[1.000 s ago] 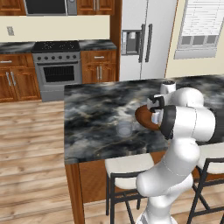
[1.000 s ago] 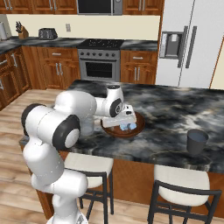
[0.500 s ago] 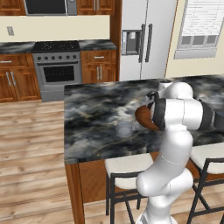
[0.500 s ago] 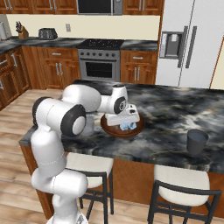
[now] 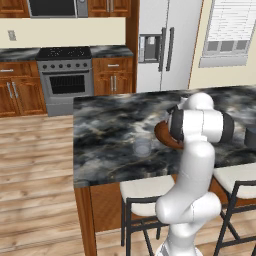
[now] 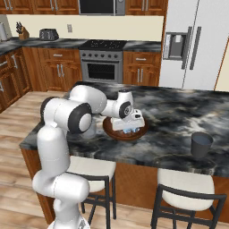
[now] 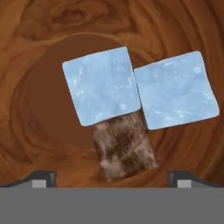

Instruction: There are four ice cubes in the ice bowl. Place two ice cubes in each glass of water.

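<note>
Everything's sitting on a kitchen island (image 5: 115, 125) with a dark marbled stone top and a wood base. Right on the counter there's the ice bowl (image 6: 115, 132), reddish-brown wood, near the front half of the island. A clear glass of water (image 5: 142, 146) stands on the counter just to one side of the bowl, really hard to spot against the marbling. Well apart on the other side, near the front edge, there's a darker grey glass (image 6: 201, 145).
</note>
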